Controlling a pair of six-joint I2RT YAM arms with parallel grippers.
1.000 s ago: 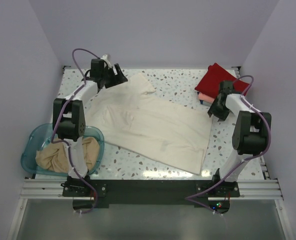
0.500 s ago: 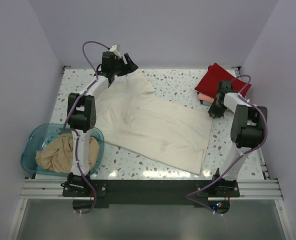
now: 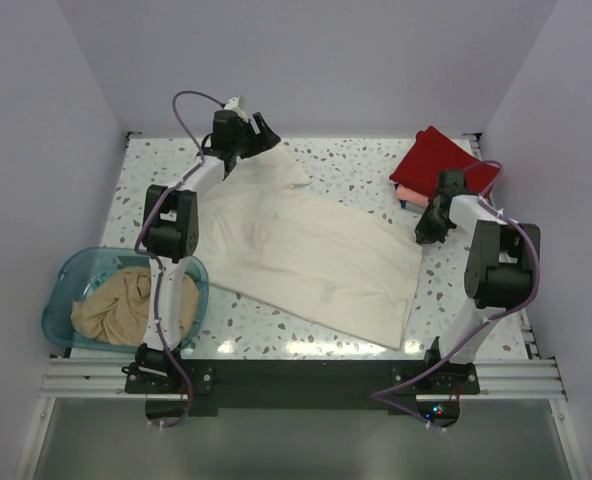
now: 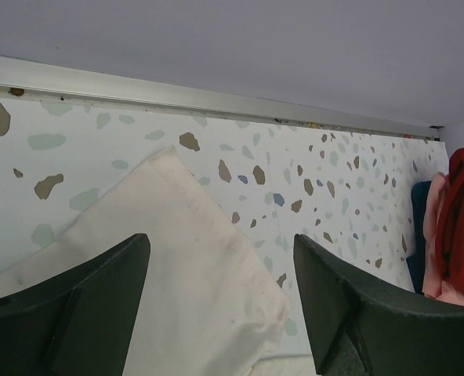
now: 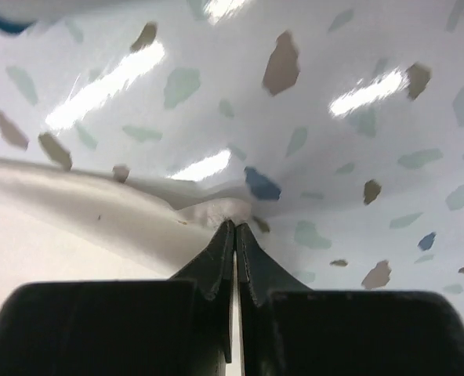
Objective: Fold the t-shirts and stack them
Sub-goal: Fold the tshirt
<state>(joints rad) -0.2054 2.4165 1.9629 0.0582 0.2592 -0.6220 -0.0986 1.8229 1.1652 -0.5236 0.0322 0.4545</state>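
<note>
In the last second my right gripper [image 3: 428, 228] has come down to the right edge of the cream shirt [image 3: 306, 250] and closed fully; before it was half open and a little higher, nearer to the stack. In the right wrist view the fingers meet with almost no gap, and the cream edge is puckered up just at their tips, so I judge I have a thin pinch of the cloth, though I cannot see how deep it goes. My left gripper [image 3: 259, 135] has moved along the far side, from the left corner to above the far sleeve of the same shirt, and it is wide open as before, with nothing between the jaws. The cream shirt lies spread flat in the middle of the tabletop [image 3: 366, 165], not yet folded. The red shirt [image 3: 434, 158] lies folded on the pink shirt [image 3: 408, 193] at the far right, and the tan shirt [image 3: 116, 305] waits in the tub [image 3: 61, 285]. For the task this means one side is taken; I think the right gripper can begin the fold alone, bringing the right edge inward.
</note>
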